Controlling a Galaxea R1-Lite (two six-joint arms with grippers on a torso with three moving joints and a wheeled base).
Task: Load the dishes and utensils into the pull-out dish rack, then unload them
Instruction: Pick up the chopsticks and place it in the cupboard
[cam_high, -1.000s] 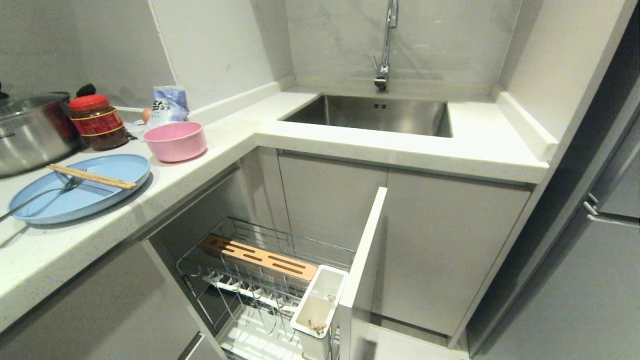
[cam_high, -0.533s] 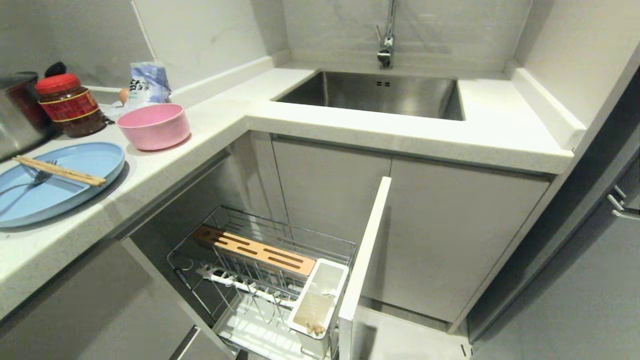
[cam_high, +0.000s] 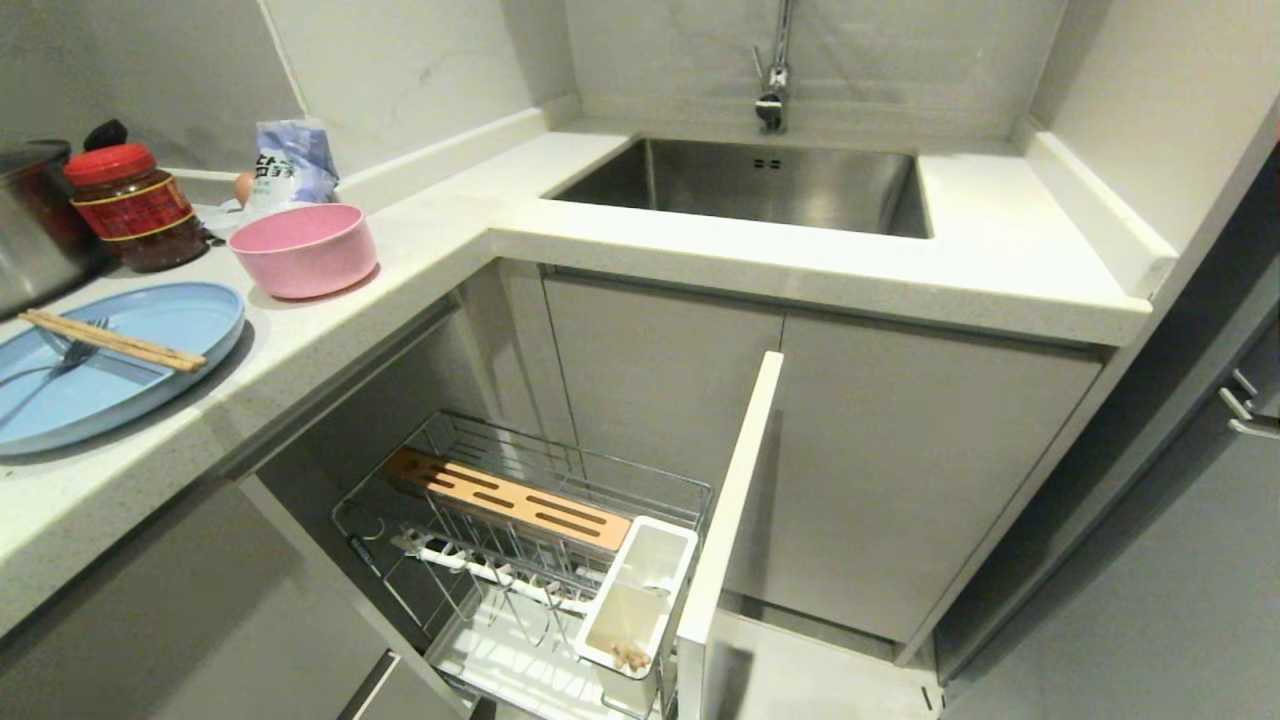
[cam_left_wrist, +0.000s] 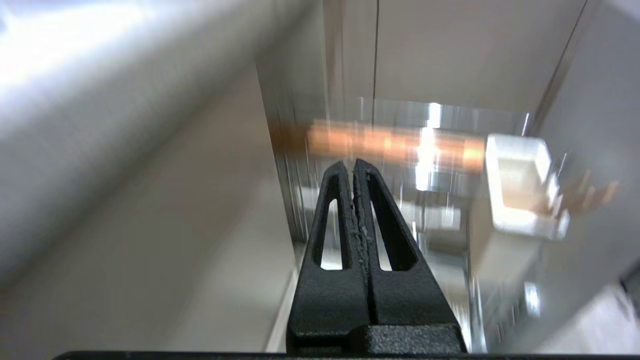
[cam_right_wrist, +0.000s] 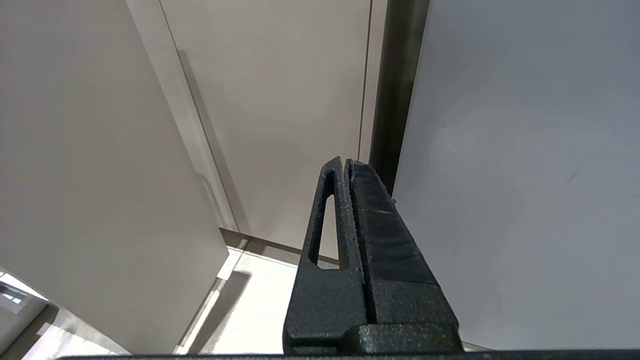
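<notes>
We find the pull-out dish rack (cam_high: 520, 540) drawn out from under the tabletop (cam_high: 420, 260), its light-grey front panel (cam_high: 725, 520) standing open toward us. A slotted wooden bar (cam_high: 510, 498) lies across the wire basket, and the white utensil cup (cam_high: 635, 600) sits at the corner just beside the panel.

On the tabletop to the left rests the light-blue plate (cam_high: 110, 370), with the chopsticks (cam_high: 110, 341) lying across it and the fork (cam_high: 60, 360) beneath them. The pink bowl (cam_high: 302, 250) stands just beyond the plate, apart from it. A red-lidded jar (cam_high: 130, 208) and a steel pot (cam_high: 30, 220) are behind.

Neither arm appears in the head view. The left end effector (cam_left_wrist: 354, 162) has its fingers pressed together and holds nothing; it points toward the rack, the wooden bar and cup lying ahead of it, not touching. The right end effector (cam_right_wrist: 345, 161) is likewise closed and empty, facing plain cabinet fronts (cam_right_wrist: 280, 100), well away from the dishes.
</notes>
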